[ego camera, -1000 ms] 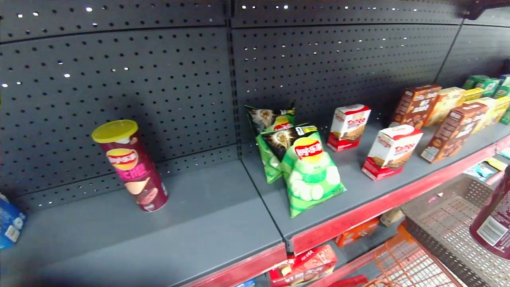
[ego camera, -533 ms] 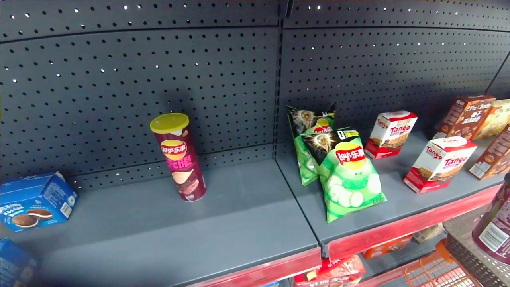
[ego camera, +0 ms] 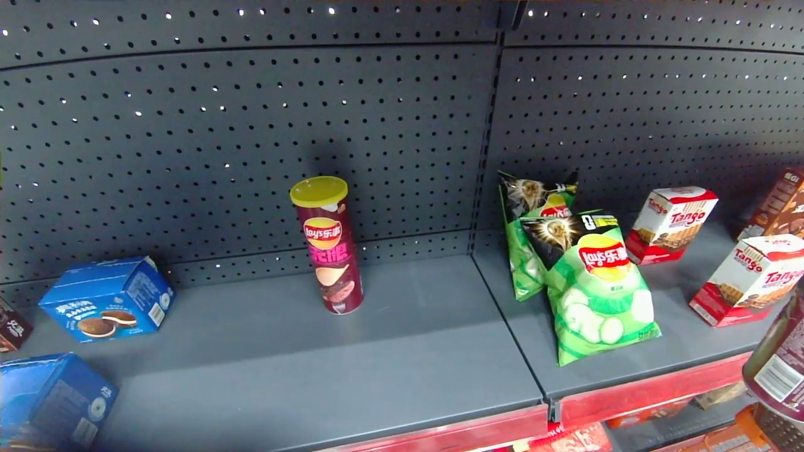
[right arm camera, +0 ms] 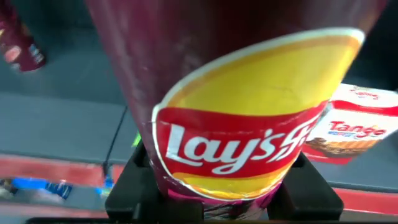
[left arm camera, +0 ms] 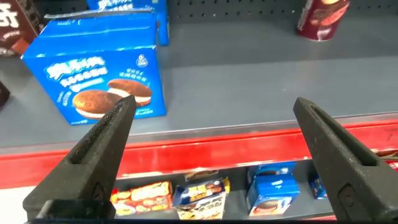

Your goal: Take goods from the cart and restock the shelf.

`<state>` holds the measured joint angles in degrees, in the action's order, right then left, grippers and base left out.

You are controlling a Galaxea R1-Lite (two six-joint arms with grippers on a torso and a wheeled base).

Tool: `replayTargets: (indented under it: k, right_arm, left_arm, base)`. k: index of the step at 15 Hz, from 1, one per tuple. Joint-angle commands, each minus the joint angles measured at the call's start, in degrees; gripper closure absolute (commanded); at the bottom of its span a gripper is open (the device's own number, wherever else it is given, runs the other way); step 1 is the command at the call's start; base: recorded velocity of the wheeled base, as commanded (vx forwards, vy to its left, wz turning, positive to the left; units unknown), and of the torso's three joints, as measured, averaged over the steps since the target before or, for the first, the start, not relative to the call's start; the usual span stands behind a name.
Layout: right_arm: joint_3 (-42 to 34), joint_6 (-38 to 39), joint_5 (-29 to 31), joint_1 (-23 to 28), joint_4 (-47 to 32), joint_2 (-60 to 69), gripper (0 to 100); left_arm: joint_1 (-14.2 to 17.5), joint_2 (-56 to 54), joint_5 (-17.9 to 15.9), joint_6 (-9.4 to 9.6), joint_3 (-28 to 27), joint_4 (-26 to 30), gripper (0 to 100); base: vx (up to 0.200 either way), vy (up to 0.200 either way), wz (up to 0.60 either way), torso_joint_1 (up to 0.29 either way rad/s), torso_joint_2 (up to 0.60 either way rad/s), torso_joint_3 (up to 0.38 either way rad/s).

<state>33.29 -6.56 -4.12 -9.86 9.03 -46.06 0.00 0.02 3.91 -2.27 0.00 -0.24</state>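
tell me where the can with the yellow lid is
Head view: the yellow-lidded can stands upright near the back of the shelf, between the blue cookie box to its left and the green chip bags to its right.

Blue cookie box (left arm camera: 102,68): upright just beyond the spread fingers (left arm camera: 102,146) of the left gripper (left arm camera: 212,101), nearer one fingertip than the other.
Second blue box (left arm camera: 127,5): directly behind the first, farther from the fingers.
Dark brown box (left arm camera: 15,25): beside the blue pair, outside the fingers' gap.
Small packs (left arm camera: 199,193): a blue, orange and yellow row beneath fingertip level.
Green chip bags (ego camera: 593,289): two, one leaning before the other, well apart from the fingers.
Red-and-white wafer boxes (ego camera: 672,223): two, farther still.
Perforated back panel (ego camera: 251,138): dark grey, behind all.
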Motion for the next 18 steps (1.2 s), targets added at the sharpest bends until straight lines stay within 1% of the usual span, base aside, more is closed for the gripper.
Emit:
replayTargets:
  k: [1,2,7,8,12,16,17,18]
  right_arm:
    - [0.11,0.05,-0.63,-1.12,0.11,0.35,100]
    - [0.11,0.14,-1.42,-1.12,0.2,0.44,100]
    - [-0.07,-0.12,-1.24,-0.51,0.02,2.9,100]
    - [0.02,-0.12,-1.15,-0.6,0.11,2.9,100]
    - [-0.95,0.14,-1.86,-0.42,0.28,2.81,100]
    - [-2.79,0.23,-1.86,-4.46,1.43,3.87,100]
    - [-3.5,0.14,-1.77,-6.4,1.51,3.87,100]
    - [-3.5,0.14,-1.77,-6.49,1.51,3.78,100]
  left_arm:
    - [0.0,-0.02,0.04,-0.02,0.0,-0.02,0]
    - [0.0,-0.02,0.04,-0.02,0.0,-0.02,0]
    - [0.0,-0.02,0.04,-0.02,0.0,-0.02,0]
    - [0.0,-0.02,0.04,-0.02,0.0,-0.02,0]
    - [0.0,-0.02,0.04,-0.02,0.0,-0.02,0]
    - [0.0,-0.02,0.04,-0.02,0.0,-0.02,0]
    - [0.0,-0.02,0.04,-0.02,0.0,-0.02,0]
    - [0.0,-0.02,0.04,-0.02,0.0,-0.02,0]
  base:
    - [0.0,0.0,0.0,0.0,0.0,0.0]
    - [0.0,0.0,0.0,0.0,0.0,0.0]
    - [0.0,0.0,0.0,0.0,0.0,0.0]
    - [0.0,0.0,0.6,-0.002,0.01,0.002]
    - [0.0,0.0,0.0,0.0,0.0,0.0]
    - [0.0,0.0,0.0,0.0,0.0,0.0]
    - [0.0,0.0,0.0,0.0,0.0,0.0]
    - [0.0,0.0,0.0,0.0,0.0,0.0]
